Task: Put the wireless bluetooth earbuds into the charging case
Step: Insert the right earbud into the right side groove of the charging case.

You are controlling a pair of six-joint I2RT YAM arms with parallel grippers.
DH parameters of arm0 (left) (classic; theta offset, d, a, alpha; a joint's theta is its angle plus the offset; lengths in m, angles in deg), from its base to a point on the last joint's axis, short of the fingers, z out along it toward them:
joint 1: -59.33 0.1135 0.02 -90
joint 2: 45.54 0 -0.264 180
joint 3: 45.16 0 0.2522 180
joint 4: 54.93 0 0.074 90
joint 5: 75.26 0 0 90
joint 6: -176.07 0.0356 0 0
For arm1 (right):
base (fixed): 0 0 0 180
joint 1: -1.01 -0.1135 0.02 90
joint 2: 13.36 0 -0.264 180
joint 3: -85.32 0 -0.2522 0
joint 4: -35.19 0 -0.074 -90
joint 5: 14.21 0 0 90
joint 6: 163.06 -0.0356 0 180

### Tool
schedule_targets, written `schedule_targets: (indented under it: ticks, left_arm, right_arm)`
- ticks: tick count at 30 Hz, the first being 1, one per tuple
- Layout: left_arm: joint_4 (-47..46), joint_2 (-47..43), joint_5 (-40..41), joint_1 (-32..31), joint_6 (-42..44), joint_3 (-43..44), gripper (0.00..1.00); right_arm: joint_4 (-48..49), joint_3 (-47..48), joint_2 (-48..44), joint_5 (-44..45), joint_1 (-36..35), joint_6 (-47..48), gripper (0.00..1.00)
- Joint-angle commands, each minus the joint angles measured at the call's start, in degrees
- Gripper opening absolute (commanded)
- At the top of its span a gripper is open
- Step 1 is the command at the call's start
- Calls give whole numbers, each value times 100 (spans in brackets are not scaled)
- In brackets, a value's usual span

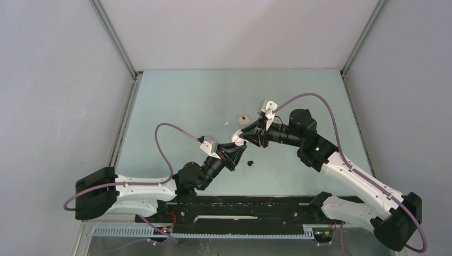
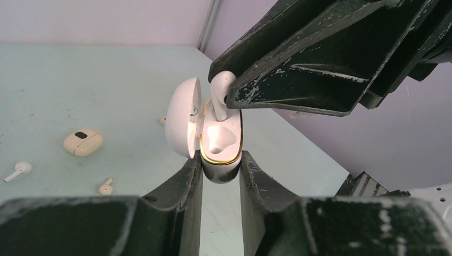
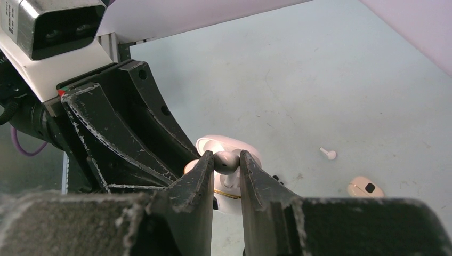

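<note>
My left gripper is shut on the base of a white charging case with a gold rim, held upright above the table. Its lid stands open to the left. My right gripper is shut on the head of a white stemmed earbud. The earbud hangs stem-down into the case's open top. In the top view the two grippers meet at the case over the table's middle. One earbud seat in the case shows empty.
A beige case and a loose white earbud lie behind the grippers. A black earbud lies near the left gripper. A beige earbud lies on the table in the left wrist view. Walls enclose the table.
</note>
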Motion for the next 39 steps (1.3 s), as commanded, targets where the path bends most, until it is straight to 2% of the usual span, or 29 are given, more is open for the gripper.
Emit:
schedule_targets:
  ticks: [1, 39]
  left_arm:
    - [-376, -118, 124, -17, 5, 6, 0]
    - [158, -139, 79, 5, -150, 129, 0]
  right_arm:
    - [306, -10, 38, 154, -36, 181, 0]
    - [313, -22, -69, 144, -81, 732, 0]
